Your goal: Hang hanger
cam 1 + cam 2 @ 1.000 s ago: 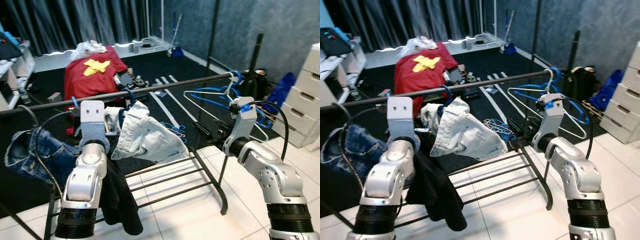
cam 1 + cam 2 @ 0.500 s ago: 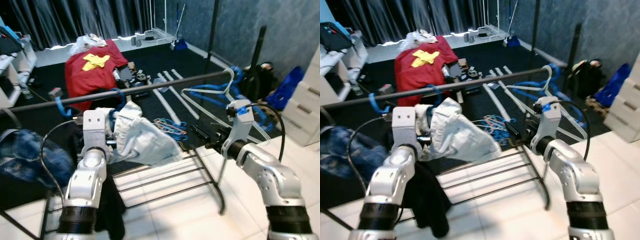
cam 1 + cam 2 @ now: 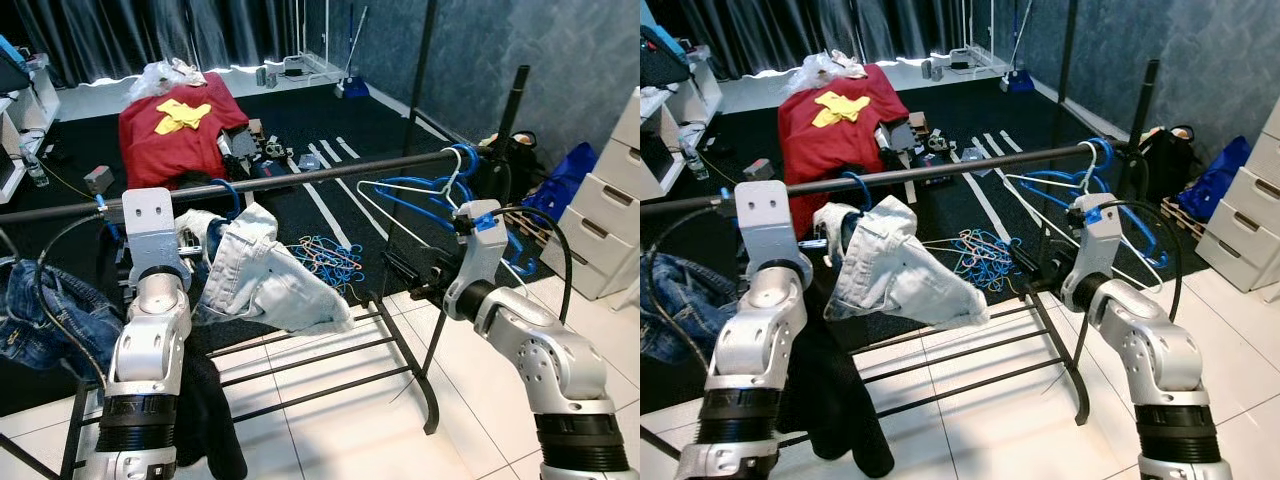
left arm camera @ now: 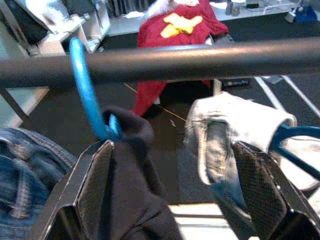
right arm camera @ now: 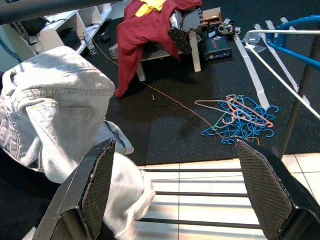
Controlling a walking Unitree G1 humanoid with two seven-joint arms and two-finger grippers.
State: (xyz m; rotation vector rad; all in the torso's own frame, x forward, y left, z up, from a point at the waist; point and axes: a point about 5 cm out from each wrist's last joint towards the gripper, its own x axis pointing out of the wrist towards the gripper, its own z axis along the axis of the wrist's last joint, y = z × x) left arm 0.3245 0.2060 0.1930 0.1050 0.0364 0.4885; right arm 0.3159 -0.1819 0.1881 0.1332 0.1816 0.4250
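Both tools, left tool (image 4: 170,200) and right tool (image 5: 177,192), are spread and empty; the light, stiff blue plastic hanger (image 3: 425,190) at centre right looks easiest gripped at its neck.

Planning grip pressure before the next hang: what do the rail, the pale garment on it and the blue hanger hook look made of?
Rail: likely metal tubing, dark and smooth with a soft sheen. Pale garment: light-washed denim, with stitched seams and a waistband visible. Blue hanger hook: glossy and smooth, probably plastic or plastic-coated wire; the pictures leave that open.
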